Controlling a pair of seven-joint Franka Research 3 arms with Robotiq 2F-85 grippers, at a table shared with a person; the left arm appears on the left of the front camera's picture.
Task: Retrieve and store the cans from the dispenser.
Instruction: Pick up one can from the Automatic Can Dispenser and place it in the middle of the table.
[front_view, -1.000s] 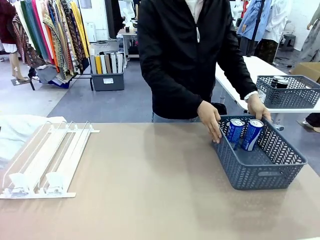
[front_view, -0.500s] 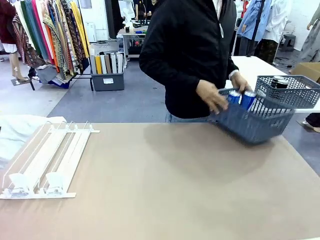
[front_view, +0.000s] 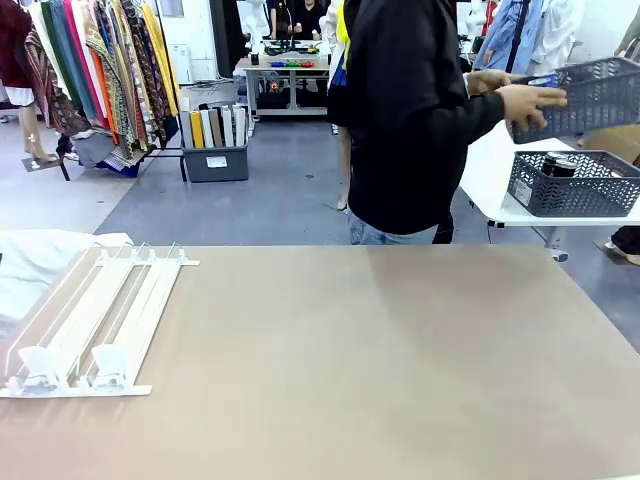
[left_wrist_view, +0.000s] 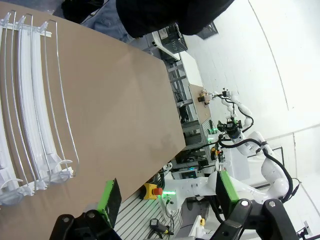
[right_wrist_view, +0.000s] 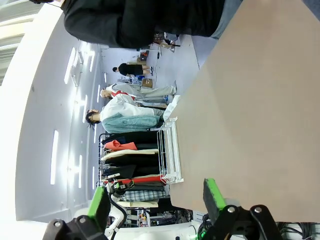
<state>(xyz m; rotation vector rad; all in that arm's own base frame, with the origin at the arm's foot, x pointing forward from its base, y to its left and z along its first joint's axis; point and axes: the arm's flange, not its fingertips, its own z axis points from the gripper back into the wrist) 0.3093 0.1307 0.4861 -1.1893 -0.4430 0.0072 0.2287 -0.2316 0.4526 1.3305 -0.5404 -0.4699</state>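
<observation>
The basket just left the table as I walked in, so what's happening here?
The person at the far side has lifted the grey basket in both hands and is turning away with it toward the side table, where another basket sits. The white dispenser lies on the table with no cans in its lanes. The robot's left hand and right hand are open, holding nothing.

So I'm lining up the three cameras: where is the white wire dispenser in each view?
Front view: dispenser at the table's left edge, lanes empty.
Left wrist view: along the left side, beyond the open left gripper.
Right wrist view: small, lower centre.
Shared landmark: the tan table.
</observation>
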